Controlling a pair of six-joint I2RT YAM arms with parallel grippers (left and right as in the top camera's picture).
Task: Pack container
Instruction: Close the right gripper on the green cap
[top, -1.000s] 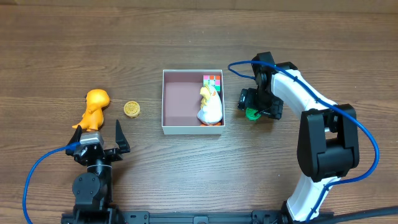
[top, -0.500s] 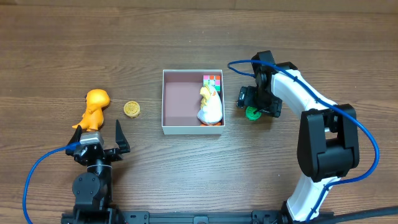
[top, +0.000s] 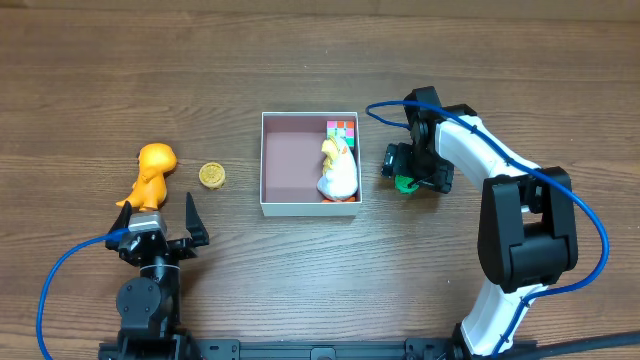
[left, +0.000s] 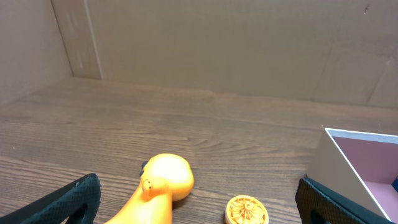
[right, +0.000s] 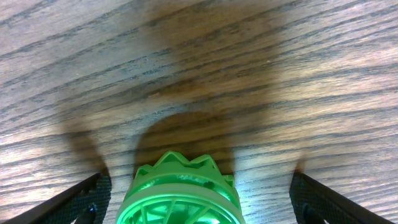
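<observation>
1. Overhead: container (top: 290, 160) sat centred on tabletop (top: 520, 70), between the arms; thin-walled, likely light and flimsy, best pinched at a wall.
2. Right gripper (top: 405, 178) stood apart, straddling green toy (right: 180, 196); left gripper (top: 160, 212) apart too, empty.

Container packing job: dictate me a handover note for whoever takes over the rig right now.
The left pincer is open and empty, beside the orange plastic dinosaur figure.
The right pincer is open, straddling the green ridged round toy, not gripping it.
Done: the shallow white-walled square container holds the white-and-yellow toy figure and the multicoloured cube.
Left: the green toy to its right, the dinosaur and the small yellow round disc to its left.
</observation>
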